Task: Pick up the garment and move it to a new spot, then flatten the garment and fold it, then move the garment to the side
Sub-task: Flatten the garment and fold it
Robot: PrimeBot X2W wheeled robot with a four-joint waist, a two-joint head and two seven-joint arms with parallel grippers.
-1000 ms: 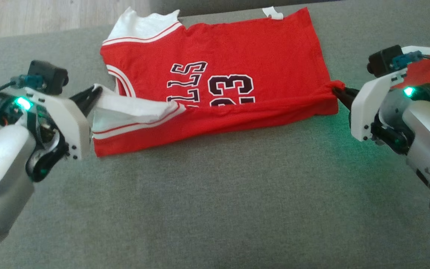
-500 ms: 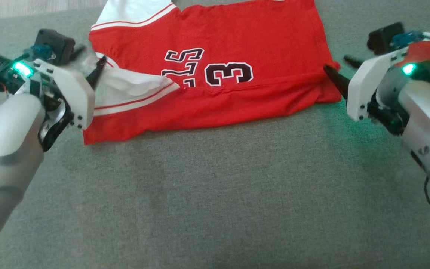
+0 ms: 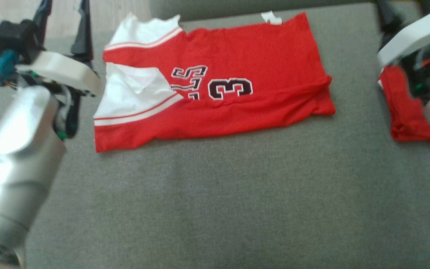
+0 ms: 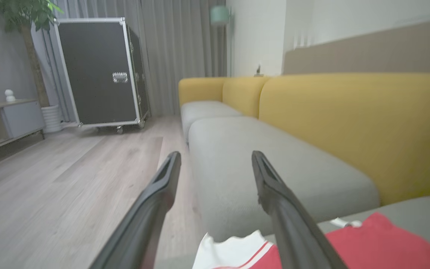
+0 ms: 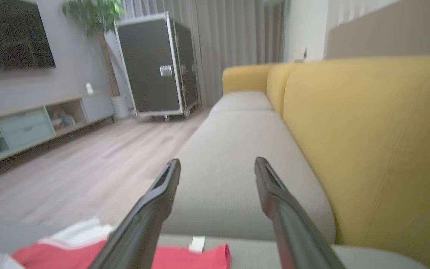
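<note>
Red garment, white-trimmed; grey cushion; yellow backrest

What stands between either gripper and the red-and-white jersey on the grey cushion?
Nothing visible. The left gripper and right gripper hang open, clear of the jersey. Another red cloth lies rightward on the grey cushion.

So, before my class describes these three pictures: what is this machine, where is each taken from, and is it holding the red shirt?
It is a wheeled robot with two arms, each ending in a two-fingered gripper. One picture looks down from its head; the other two look along the fingers of the left gripper and right gripper, from wrist cameras. A red jersey, partly folded, lies on a grey sofa seat; another red garment lies by the right arm. Both grippers are open and hold nothing.
</note>
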